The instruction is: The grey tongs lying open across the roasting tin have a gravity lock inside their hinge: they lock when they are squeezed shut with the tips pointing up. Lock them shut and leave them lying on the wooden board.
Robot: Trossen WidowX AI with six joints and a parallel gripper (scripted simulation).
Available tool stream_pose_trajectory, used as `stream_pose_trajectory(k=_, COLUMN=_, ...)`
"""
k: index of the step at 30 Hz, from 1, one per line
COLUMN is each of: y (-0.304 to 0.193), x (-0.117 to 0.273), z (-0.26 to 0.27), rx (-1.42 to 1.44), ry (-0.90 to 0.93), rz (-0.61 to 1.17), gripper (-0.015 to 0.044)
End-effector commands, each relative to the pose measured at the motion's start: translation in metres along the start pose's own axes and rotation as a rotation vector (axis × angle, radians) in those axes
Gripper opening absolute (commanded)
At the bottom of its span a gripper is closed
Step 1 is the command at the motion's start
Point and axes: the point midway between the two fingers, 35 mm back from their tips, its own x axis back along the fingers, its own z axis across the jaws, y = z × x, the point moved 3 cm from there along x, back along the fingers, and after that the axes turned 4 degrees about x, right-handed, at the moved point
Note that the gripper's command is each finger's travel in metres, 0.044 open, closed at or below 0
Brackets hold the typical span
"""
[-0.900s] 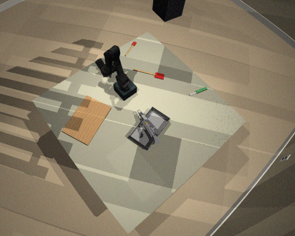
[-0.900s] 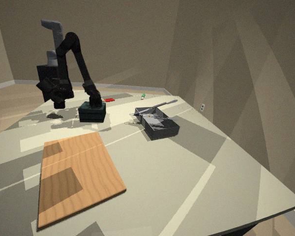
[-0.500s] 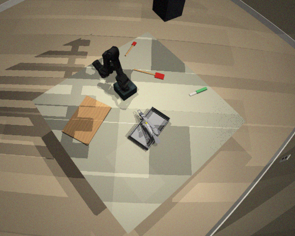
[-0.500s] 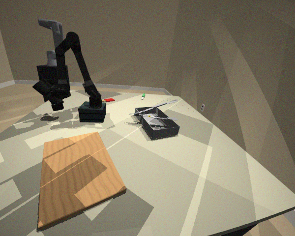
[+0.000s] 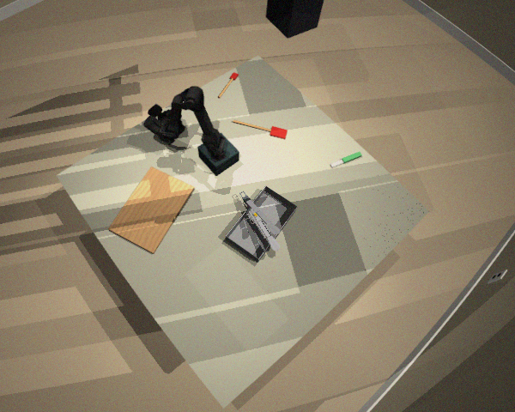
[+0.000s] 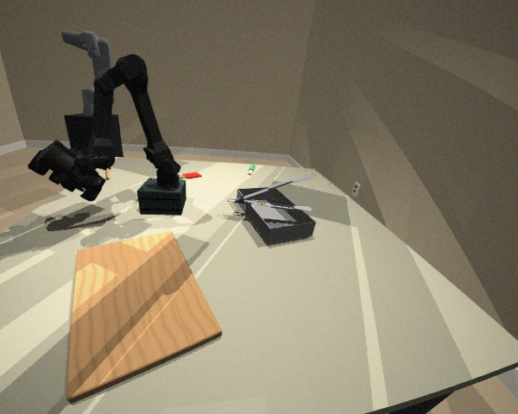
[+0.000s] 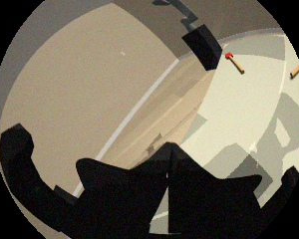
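Observation:
The grey tongs point(image 5: 267, 233) point(image 6: 303, 208) lie open in a V across the dark roasting tin point(image 5: 281, 197) point(image 6: 290, 234). Their hinge end is toward the arm's side, and one tong arm is raised above the other in the exterior view. A small yellow mark shows on them. The wooden board point(image 5: 151, 213) point(image 6: 129, 303) is bare. My gripper point(image 7: 169, 146) is shut and empty, its fingers meeting at the middle of the wrist view. It hangs above the table's far left side, well away from the tongs and the board. Its fingertips are hard to make out in the top and exterior views.
The arm's dark base block point(image 5: 217, 154) point(image 6: 161, 197) stands between the gripper and the tin. One red-headed spatula point(image 5: 278, 131) point(image 6: 191, 175) lies behind the base, another point(image 5: 233, 75) point(image 7: 228, 55) farther back. A green and white marker point(image 5: 352, 157) point(image 6: 251, 168) lies beyond the tin.

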Motion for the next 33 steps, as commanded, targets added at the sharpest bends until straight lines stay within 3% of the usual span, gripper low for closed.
stream_pose_trajectory(k=1, y=-0.022, x=0.021, z=0.017, rx=0.187, ry=0.069, rz=0.105, gripper=-0.015)
stream_pose_trajectory(k=16, y=-0.095, x=0.142, z=0.049, rx=1.068, ry=0.515, rz=0.392, gripper=-0.015)
stream_pose_trajectory(k=33, y=-0.12, x=0.286, z=0.03, rx=1.869, ry=1.18, rz=0.375, gripper=-0.015)
